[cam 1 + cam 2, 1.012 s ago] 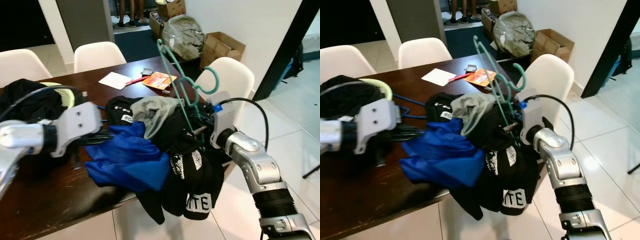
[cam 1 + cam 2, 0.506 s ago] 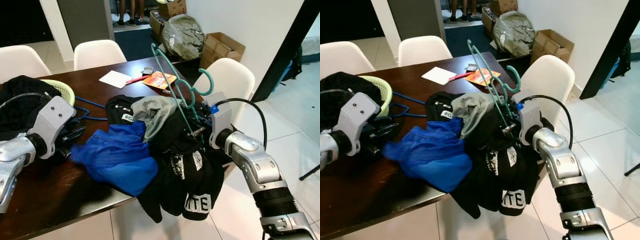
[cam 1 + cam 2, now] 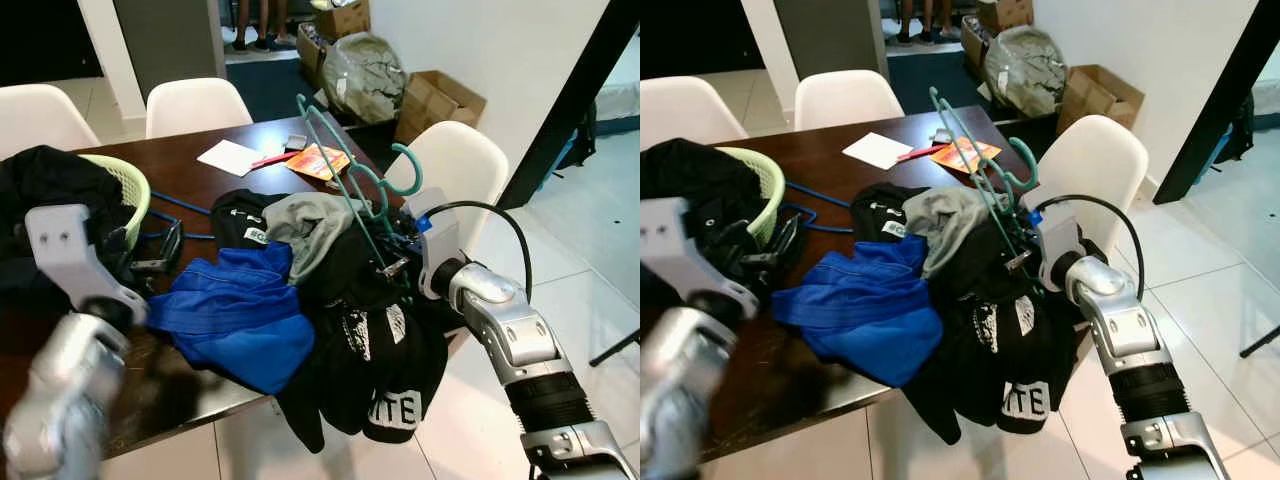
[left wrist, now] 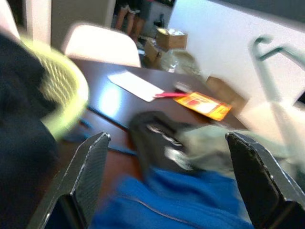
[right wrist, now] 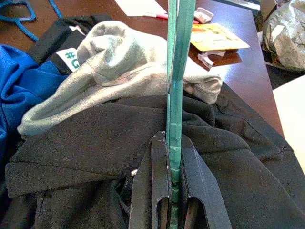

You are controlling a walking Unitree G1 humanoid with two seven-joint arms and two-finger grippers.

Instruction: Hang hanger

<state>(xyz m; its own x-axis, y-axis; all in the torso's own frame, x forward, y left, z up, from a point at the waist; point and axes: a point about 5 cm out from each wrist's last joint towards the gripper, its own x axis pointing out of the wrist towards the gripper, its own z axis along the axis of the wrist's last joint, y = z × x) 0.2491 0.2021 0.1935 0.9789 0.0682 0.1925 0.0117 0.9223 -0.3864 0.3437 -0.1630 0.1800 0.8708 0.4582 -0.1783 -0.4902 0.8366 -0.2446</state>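
A teal plastic hanger stands tilted above a heap of clothes at the table's right end, its hook toward a white chair. My right gripper is shut on the hanger's lower bar; the right wrist view shows both fingers clamped on the teal bar. The heap holds a blue garment, a grey one and black ones that spill over the table edge. My left arm is raised at the near left, blurred. The left gripper is open, with nothing between its fingers.
The dark wooden table carries a light-green basket heaped with black clothes, a blue cord, white paper and an orange packet. White chairs stand around it. Cardboard boxes and a stuffed bag sit behind. A person's legs show at the back.
My left arm has drawn back from the blue garment to the near left. The right gripper keeps its hold on the hanger, almost unmoved.
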